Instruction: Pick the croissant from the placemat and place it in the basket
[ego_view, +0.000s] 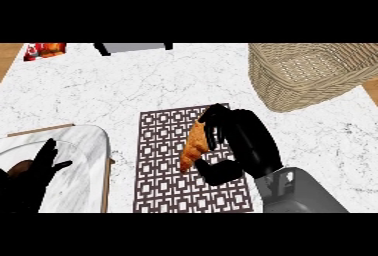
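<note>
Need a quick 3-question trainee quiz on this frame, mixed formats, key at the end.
1. True or false: the croissant already lies in the basket.
2. Which hand curls round the croissant? A) left hand B) right hand
3. Fill in: the croissant is over the patterned ____.

Key:
1. False; it is over the placemat, and the basket stands apart at the upper right.
2. B; the left hand rests open at the lower left edge.
3. placemat

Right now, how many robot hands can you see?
2. The right robot hand is over the placemat, its fingers curled around the croissant. The left robot hand rests open at the left edge, fingers up, over a marble tray.
</note>
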